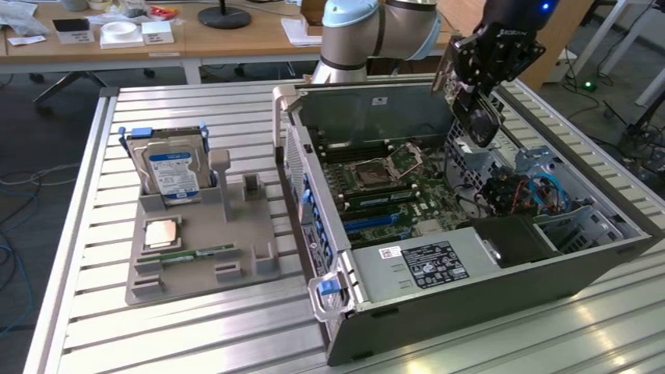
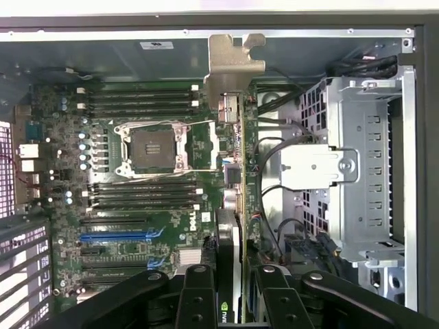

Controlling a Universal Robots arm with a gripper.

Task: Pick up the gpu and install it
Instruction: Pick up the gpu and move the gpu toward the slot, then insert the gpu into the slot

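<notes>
My gripper (image 1: pixel 487 82) hangs over the back right part of the open computer case (image 1: pixel 582 265), shut on the gpu (image 1: pixel 480 121). The card hangs below the fingers, above the case interior and clear of the motherboard (image 1: pixel 379 183). In the wrist view the gpu (image 2: pixel 233 164) is seen edge-on, its silver end bracket (image 2: pixel 233 65) pointing away from the gripper (image 2: pixel 231 291). The black fingers (image 2: pixel 199 295) clamp it from both sides. It hovers over the gap between the motherboard (image 2: pixel 137 205) and the drive cage (image 2: pixel 363 171). Blue and black expansion slots (image 2: pixel 116 236) lie off to one side.
On the exterior view's left a grey holder tray (image 1: pixel 260 269) carries a hard drive (image 1: pixel 171 171), a processor (image 1: pixel 161 234) and a memory stick (image 1: pixel 198 255). The power supply (image 1: pixel 437 261) fills the case's near corner, with cables (image 1: pixel 519 195) beside it. Everything stands on a slatted metal table (image 1: pixel 156 335).
</notes>
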